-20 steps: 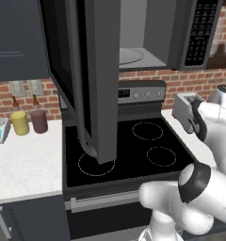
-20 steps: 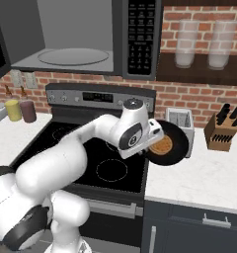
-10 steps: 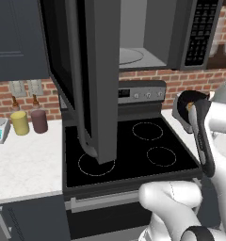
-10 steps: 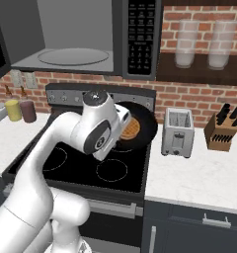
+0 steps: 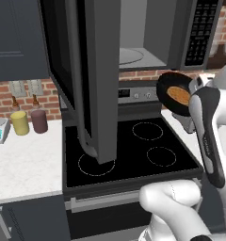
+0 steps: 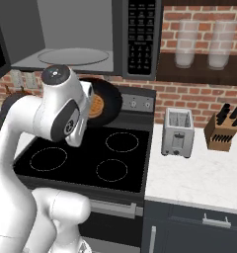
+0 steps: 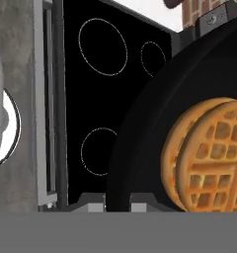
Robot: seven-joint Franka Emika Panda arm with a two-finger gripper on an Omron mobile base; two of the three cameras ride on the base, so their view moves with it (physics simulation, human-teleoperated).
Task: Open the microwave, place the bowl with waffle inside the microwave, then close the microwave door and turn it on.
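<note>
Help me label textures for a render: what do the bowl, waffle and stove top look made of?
Bowl: matte black, perhaps ceramic or plastic; no glare. Waffle: golden-brown baked batter, gridded. Stove top: smooth black glass, thin printed rings.

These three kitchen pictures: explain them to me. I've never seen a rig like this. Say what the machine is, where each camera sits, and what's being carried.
It is a rendered kitchen. The machine is a white robot arm on a driving base. Two cameras ride on that base, one behind the arm on each side, and both look at the same stove. The third camera sits on the hand and looks along the gripper.

The arm carries a black bowl with a waffle in it, tilted on edge above the stove. Above hangs the microwave, its door swung open.

On the counters stand a yellow cup and a maroon cup on one side, a toaster and a knife block on the other.
</note>
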